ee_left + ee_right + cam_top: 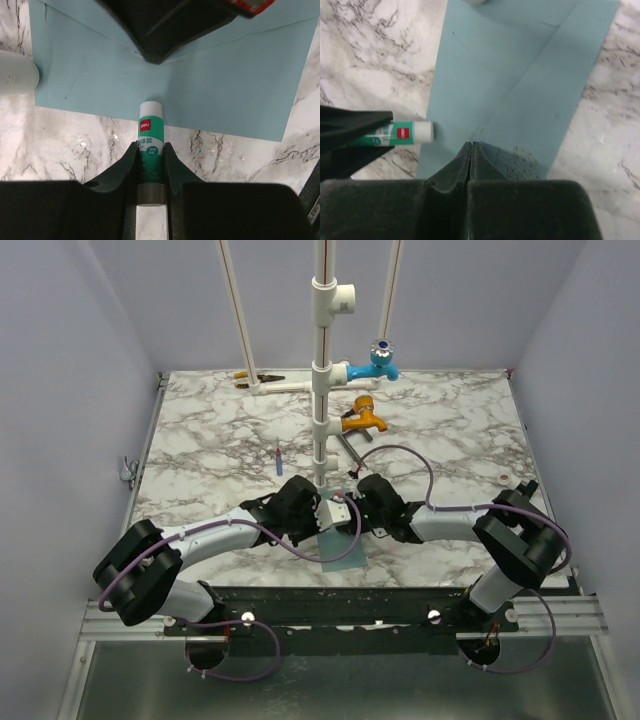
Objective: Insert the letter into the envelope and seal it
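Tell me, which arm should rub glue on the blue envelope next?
Left, probably. The left fingers grip the glue stick, its white end at the edge of the envelope. The right fingers are shut, holding no glue.

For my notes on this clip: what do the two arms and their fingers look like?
Both the left arm and the right arm have pale grey-white links between bulky black joint housings, with a thin purple cable looping along each. The fingers are matte black wedges tapering to narrow tips. The right gripper carries a small red label.
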Controlling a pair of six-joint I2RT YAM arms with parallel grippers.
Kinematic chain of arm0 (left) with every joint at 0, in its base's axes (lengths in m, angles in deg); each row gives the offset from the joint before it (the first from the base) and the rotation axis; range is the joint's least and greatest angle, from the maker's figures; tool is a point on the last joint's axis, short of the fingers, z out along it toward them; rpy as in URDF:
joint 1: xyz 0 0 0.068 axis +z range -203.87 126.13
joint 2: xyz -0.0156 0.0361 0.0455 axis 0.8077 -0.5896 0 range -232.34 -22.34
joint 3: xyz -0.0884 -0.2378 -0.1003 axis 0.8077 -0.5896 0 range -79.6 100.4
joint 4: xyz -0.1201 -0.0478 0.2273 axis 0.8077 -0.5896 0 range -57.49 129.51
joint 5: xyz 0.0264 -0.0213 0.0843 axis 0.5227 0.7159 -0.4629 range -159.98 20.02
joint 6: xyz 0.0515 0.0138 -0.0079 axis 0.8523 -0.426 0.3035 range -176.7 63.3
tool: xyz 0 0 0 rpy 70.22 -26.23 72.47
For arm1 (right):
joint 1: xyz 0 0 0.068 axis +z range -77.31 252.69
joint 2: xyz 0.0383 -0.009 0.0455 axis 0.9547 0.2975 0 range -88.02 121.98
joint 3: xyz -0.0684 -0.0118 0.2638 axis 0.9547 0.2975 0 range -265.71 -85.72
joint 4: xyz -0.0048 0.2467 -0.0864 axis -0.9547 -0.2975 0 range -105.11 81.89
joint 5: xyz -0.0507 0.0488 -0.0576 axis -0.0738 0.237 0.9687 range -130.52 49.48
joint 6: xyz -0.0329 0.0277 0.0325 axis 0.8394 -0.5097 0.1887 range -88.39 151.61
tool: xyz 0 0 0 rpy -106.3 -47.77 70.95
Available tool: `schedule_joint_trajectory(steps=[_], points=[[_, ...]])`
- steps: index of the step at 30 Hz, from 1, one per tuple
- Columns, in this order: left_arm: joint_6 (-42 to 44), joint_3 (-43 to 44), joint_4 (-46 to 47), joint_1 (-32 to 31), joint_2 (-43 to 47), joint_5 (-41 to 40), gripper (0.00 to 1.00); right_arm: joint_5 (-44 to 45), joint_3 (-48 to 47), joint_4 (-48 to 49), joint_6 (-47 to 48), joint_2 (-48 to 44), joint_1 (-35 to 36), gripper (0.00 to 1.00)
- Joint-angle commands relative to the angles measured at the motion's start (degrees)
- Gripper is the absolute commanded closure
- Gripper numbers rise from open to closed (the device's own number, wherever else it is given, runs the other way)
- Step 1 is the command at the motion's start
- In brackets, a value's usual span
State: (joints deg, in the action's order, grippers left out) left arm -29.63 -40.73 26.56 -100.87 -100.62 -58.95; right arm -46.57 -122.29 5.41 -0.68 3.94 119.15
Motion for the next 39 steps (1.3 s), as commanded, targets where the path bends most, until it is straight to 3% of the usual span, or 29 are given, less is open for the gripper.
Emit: schedule_joint_trajectory(steps=[1,19,32,37,39], points=[[2.52,-0.59,1.05,-0.2,0.71,0.29,1.0,3.33,-2.26,-2.44,1.12,5.14,0.39,0.99],[3.68,-1.78,1.38,-0.22,1.2,0.84,1.0,14.13,1.43,1.28,-4.88,2.4,-0.75,0.99],[3.12,1.28,0.83,-0.22,2.11,-1.25,1.0,1.85,0.42,4.25,1.09,-2.49,-0.75,0.99],[-0.03,7.06,-5.51,0.46,5.07,-1.59,1.0,-1.35,-0.33,4.91,3.97,-10.52,-0.66,0.99],[-2.01,9.36,-9.23,0.92,6.97,-0.36,1.0,-1.03,-0.59,2.99,5.97,-14.44,-0.67,0.93]])
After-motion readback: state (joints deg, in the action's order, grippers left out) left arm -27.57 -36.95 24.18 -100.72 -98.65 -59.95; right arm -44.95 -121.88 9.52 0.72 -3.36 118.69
